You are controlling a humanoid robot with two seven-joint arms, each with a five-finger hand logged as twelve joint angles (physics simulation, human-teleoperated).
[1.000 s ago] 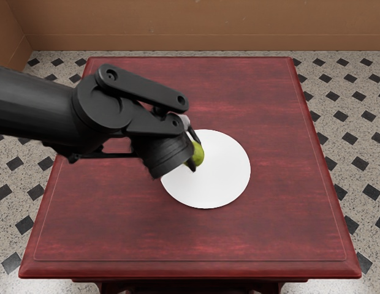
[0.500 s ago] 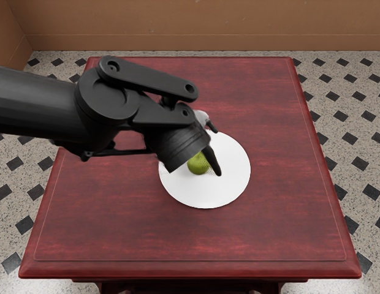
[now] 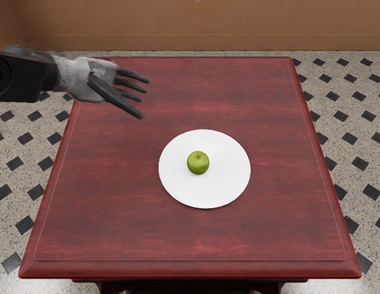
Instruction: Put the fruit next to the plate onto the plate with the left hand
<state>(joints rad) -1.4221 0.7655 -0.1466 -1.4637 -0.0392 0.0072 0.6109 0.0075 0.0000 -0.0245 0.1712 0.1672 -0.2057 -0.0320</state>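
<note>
A brown wall (image 3: pixel 208 24) and a diamond-tiled floor (image 3: pixel 361 92) frame the dark red tabletop (image 3: pixel 116 202). The white plate (image 3: pixel 224 184) sits near its centre. The left hand (image 3: pixel 107 86) hovers over the far left corner, fingers spread and empty. The green fruit (image 3: pixel 198 162) rests mid-plate, so placement looks done and only parking the arm seems left.

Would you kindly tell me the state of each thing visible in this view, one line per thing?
green fruit: resting on the plate near its middle, not held by anything.
plate: lying flat on the table, carrying the fruit.
left robot hand: open, fingers spread, holding nothing, over the table's far left corner, well apart from the plate.
table: standing level, bearing the plate.
</note>
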